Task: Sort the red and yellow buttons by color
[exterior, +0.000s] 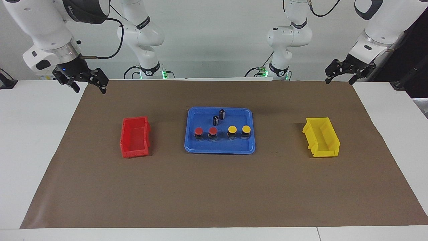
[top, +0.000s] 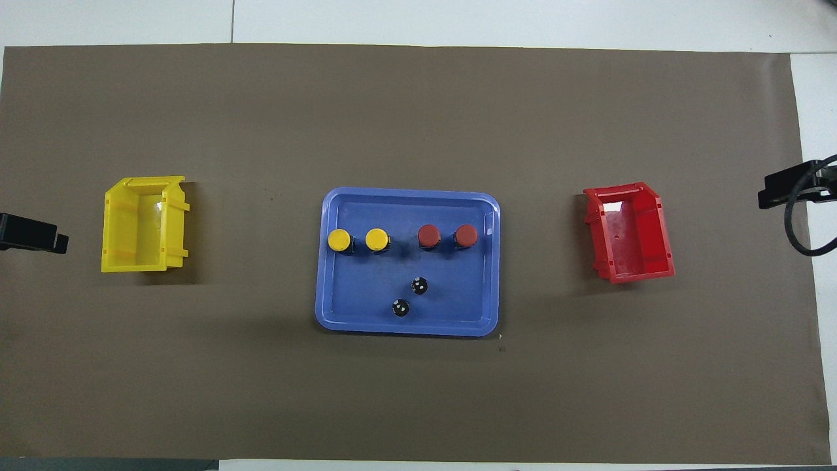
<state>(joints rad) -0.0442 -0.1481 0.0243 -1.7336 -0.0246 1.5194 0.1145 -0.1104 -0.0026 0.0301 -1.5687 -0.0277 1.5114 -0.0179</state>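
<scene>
Left arm: white, comes down at upper right of facing view, wrist bent inward; waits.
Left gripper: black, hangs over the table's edge by the mat corner, upper right; fingers spread wide, nothing held. In overhead view only a dark tip shows at mid-left edge.
Right arm: white, bulky, upper left of facing view, wrist tilted down toward the mat; also waits.
Right gripper: black, over the mat's corner, upper left; fingers apart, empty. Overhead: tip at mid-right edge, w/ a cable loop.
Red buttons: two, round flat caps on small dark blocky bases, upright, side by side in the tray, center of frame. Overhead.
Yellow buttons: two, same shape, same row, next to the reds on the yellow bin's side. Overhead.
Blue tray: smooth plastic, rounded corners, low rim, center of mat.
Dark cylinders: two, small, upright, in the tray, above the button row in facing view.
Red bin: ribbed plastic, open top, left of center in facing view, apart from tray.
Yellow bin: same make, right of center.
Mat: brown, matte, paper-like, on white table.
</scene>
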